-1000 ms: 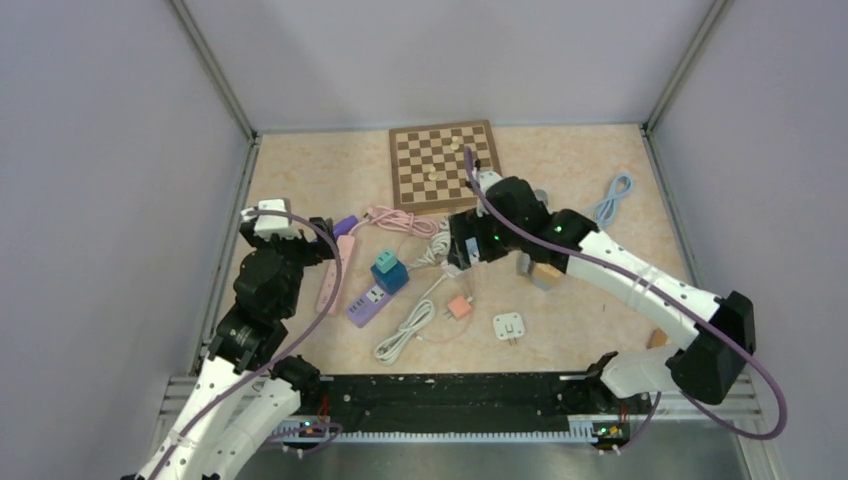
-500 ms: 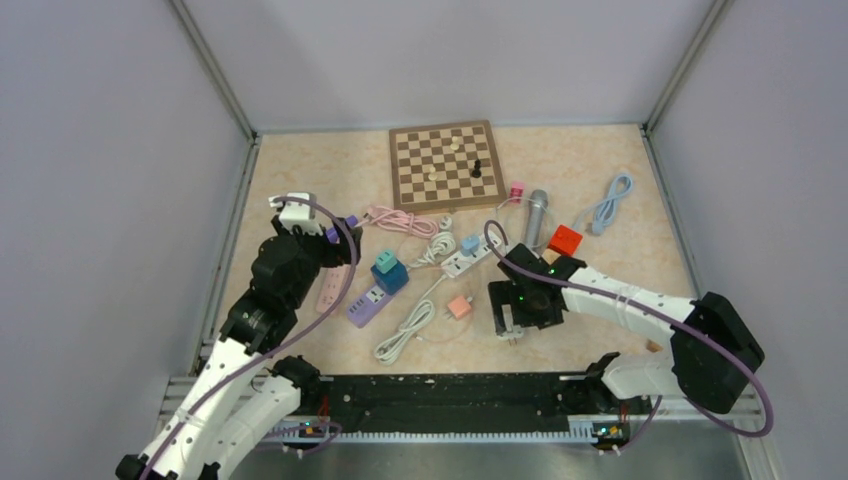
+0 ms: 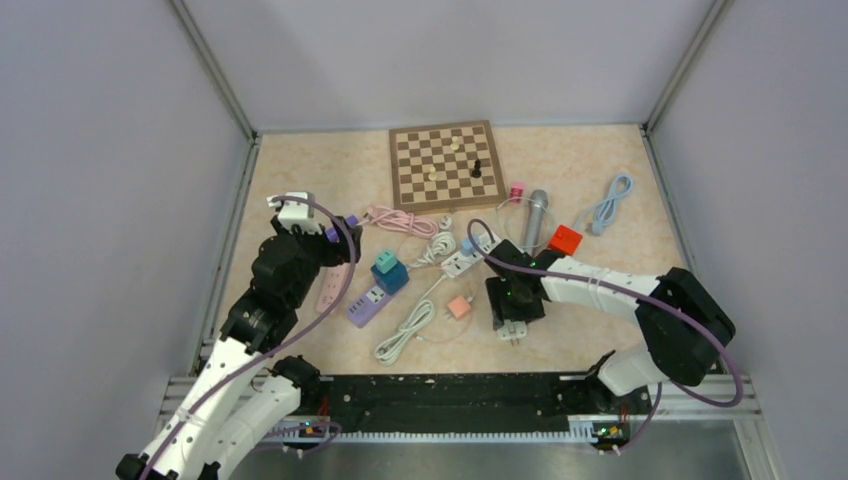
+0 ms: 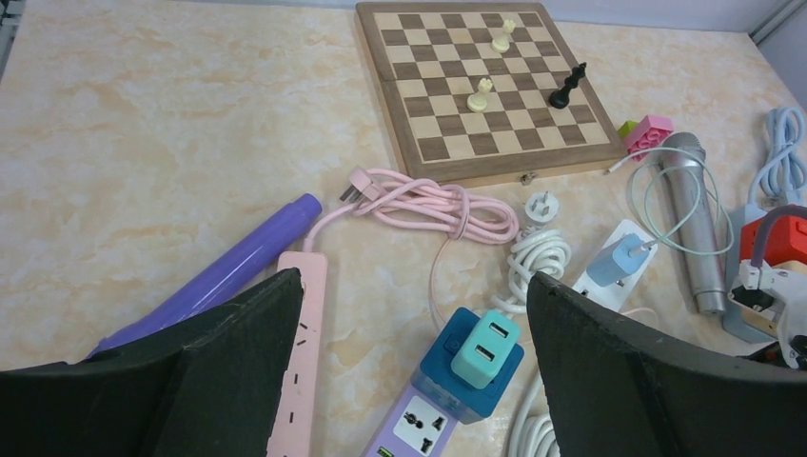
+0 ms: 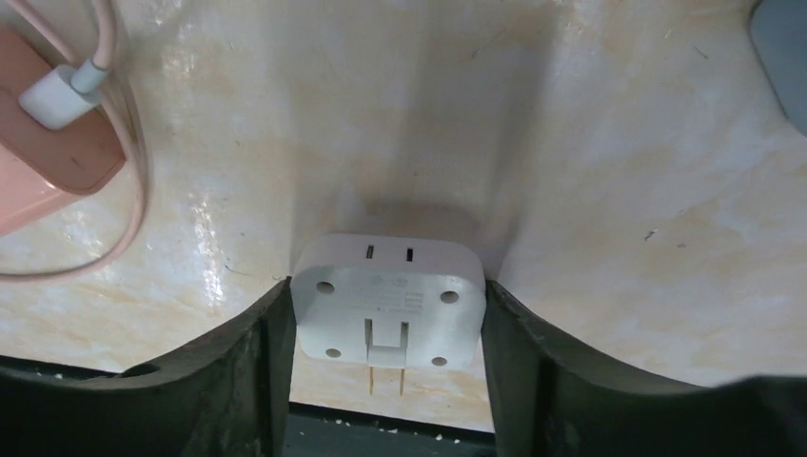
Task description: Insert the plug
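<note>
1. The right gripper (image 5: 386, 297) is clamped on the white plug (image 5: 388, 309), which lies flat on the table (image 5: 609, 171) between its jaws, with its prongs pointing toward the table's front edge.
2. The left gripper (image 4: 407, 295) hangs parted, holding nothing.
3. Just ahead, between the left gripper's jaws, is the purple power strip (image 4: 417, 424). The pink power strip (image 4: 300, 362) lies beside its left jaw.

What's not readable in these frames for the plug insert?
- Right wrist: whether the right gripper squeezes the white plug or only flanks it; its fingers hide the contact.
- Top external: white plug partly under that gripper.
- Left wrist: purple power strip cut off by the bottom edge; pink power strip partly behind the left gripper.
</note>
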`<action>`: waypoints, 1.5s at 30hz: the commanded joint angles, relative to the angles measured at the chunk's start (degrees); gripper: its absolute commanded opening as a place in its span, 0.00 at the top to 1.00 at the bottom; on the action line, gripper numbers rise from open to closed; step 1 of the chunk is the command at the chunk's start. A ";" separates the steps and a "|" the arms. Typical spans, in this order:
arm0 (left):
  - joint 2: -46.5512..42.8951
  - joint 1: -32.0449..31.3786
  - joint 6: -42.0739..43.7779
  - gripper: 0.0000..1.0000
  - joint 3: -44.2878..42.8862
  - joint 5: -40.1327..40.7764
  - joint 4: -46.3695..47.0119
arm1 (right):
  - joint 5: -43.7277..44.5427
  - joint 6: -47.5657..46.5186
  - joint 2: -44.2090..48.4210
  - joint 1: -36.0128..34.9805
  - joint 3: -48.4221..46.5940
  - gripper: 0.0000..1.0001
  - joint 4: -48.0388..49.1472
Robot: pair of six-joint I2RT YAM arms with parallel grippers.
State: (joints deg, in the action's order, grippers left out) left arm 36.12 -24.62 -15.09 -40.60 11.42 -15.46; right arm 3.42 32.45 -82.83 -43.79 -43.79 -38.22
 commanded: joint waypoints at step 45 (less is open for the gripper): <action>32.96 0.36 -21.67 0.34 -23.95 -57.78 -10.78 | -18.10 -42.59 6.49 -9.75 -31.18 0.62 23.25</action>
State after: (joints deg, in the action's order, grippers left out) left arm 68.42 -24.45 -35.09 -65.32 -44.40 -28.23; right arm -14.00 -8.01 -75.55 -52.05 -71.09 -20.18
